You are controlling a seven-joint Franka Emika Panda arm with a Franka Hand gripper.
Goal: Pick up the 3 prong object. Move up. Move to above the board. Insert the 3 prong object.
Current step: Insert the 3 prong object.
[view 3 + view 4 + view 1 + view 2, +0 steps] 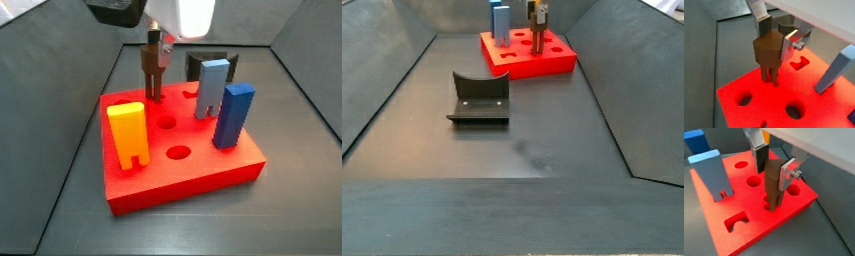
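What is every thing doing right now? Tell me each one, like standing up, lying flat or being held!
tool: over the board, shut on the 3 prong object.
3 prong object: upright, held, prongs at the board's top face.
board: lying flat on the floor.
yellow block: standing upright on the board.
blue block: standing upright on the board.
grey-blue block: standing upright on the board.
fixture: on the floor, nothing in it.

Red board (747, 235) (brown 3 prong object (773, 188))
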